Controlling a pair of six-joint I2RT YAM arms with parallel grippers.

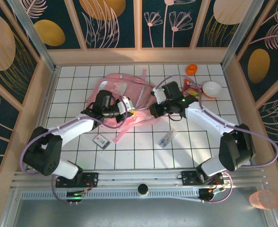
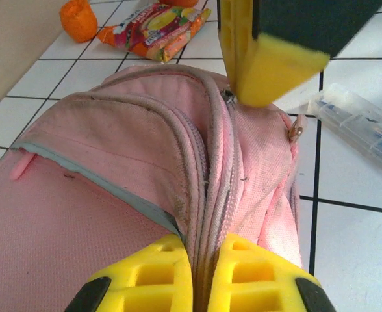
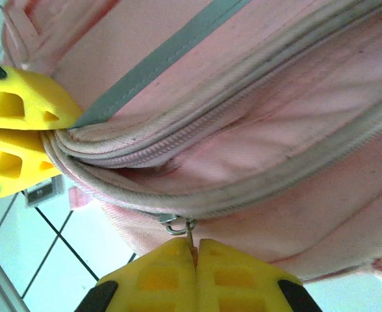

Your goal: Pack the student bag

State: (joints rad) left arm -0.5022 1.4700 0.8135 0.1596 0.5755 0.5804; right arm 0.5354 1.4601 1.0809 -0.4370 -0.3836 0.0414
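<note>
- A small card point(image 1: 101, 140) and a clear pen box point(image 1: 167, 138) lie on the white table point(image 1: 143, 152), closest to the arms.
- The pink student bag point(image 1: 113, 92) lies in the middle of the table.
- The left gripper point(image 2: 201, 279) squeezes a fold of the bag tight.
- The right gripper point(image 3: 194, 276) pinches the zip pull point(image 3: 177, 226).
- Far back sit a snack pack point(image 1: 190, 85) and a bowl point(image 1: 212, 89).

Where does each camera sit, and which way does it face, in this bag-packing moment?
Top external: above and behind the bases, looking down on the tiled table; both arms meet at the student bag.
Left wrist: on the left arm, looking along the left tool, shut on a fold of the bag.
Right wrist: on the right arm, looking along the right tool, shut on the zip pull.
Shared: each wrist view catches the other tool's yellow fingers.
</note>
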